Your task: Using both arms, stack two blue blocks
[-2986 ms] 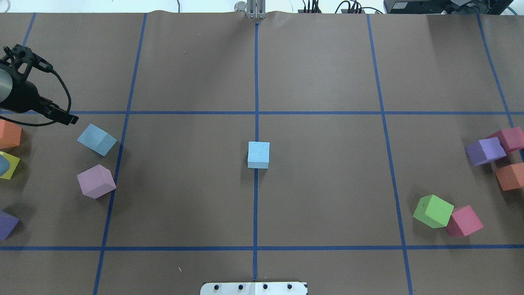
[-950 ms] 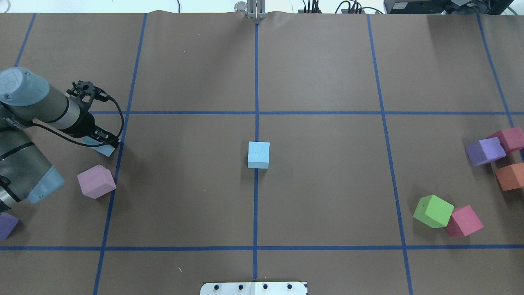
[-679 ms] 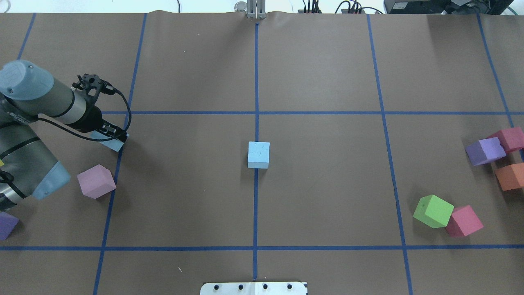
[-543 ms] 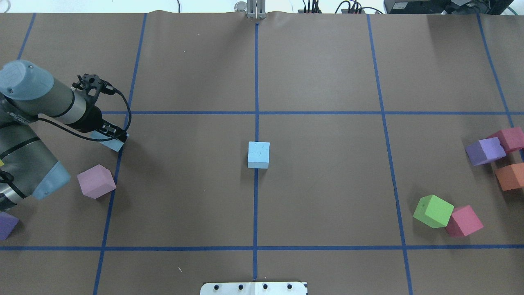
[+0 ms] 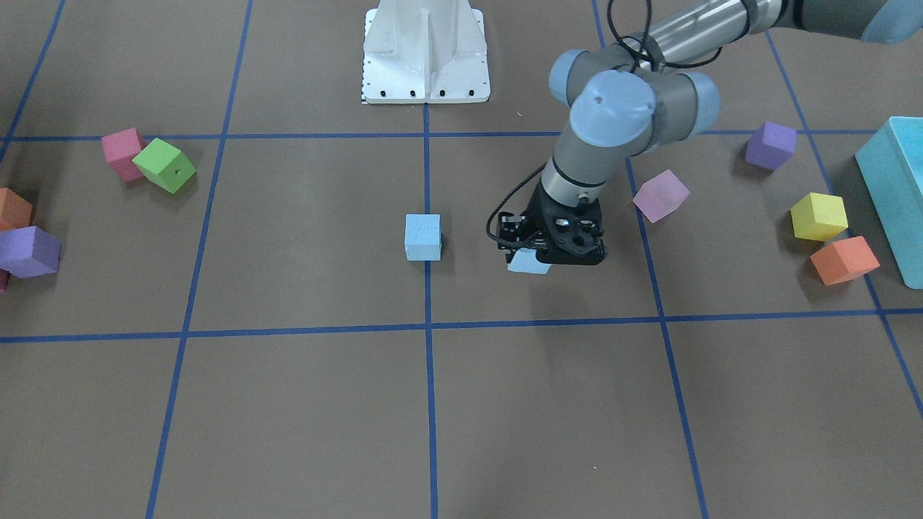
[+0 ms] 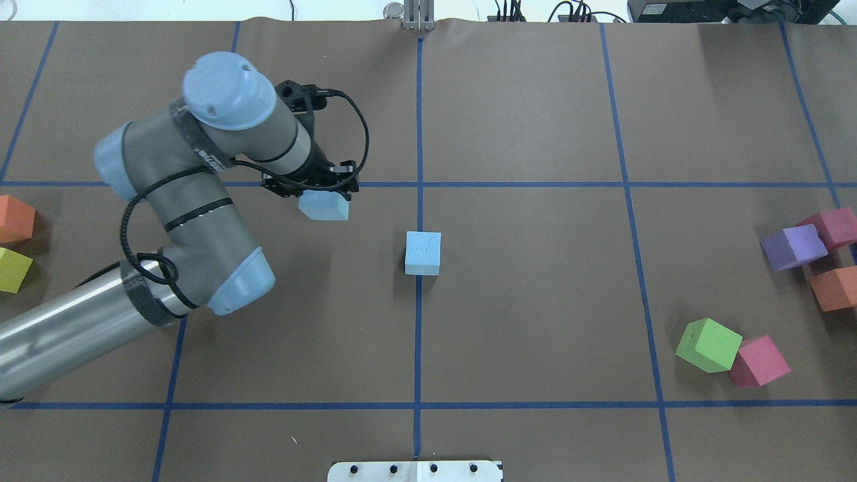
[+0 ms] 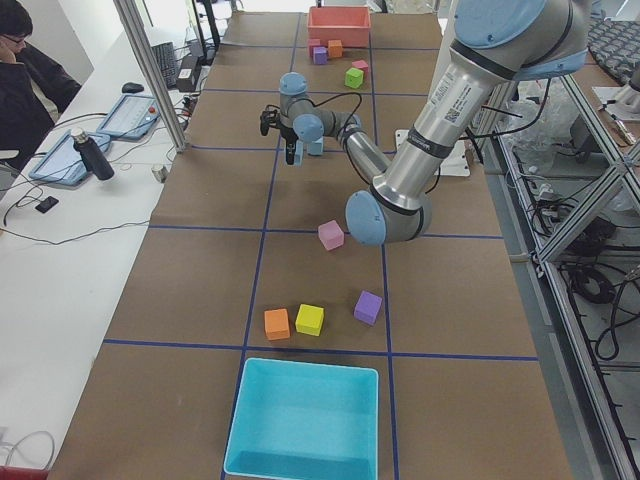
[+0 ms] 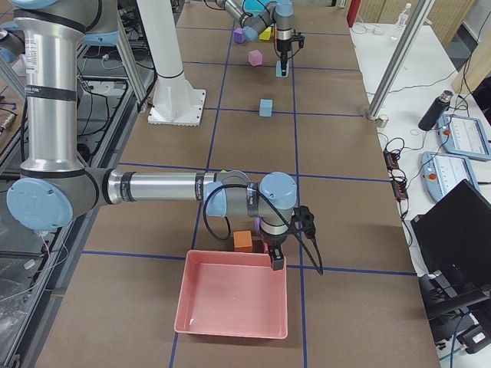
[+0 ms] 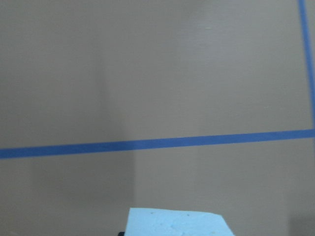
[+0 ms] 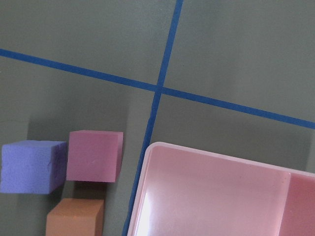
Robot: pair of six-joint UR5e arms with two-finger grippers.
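One blue block (image 6: 423,253) sits on the table's centre line; it also shows in the front view (image 5: 422,236). My left gripper (image 6: 323,195) is shut on the second blue block (image 6: 325,207) and holds it a little above the table, to the left of and slightly beyond the centre block. The front view shows the same gripper (image 5: 551,249) and held block (image 5: 527,265). The held block's top edge shows at the bottom of the left wrist view (image 9: 177,223). My right gripper (image 8: 276,259) shows only in the exterior right view, above a pink bin's rim; I cannot tell whether it is open or shut.
A lilac cube (image 5: 660,195), a purple cube (image 5: 770,145), a yellow cube (image 5: 818,215), an orange cube (image 5: 844,259) and a turquoise bin (image 5: 898,194) lie on my left side. A green cube (image 6: 708,344), pink-red cubes (image 6: 758,361) and a purple cube (image 6: 793,247) lie on my right. The pink bin (image 8: 230,303) is at the right end.
My left arm has taken the blue block from the left side and carried it to the right, toward the centre block. The centre block has not moved.
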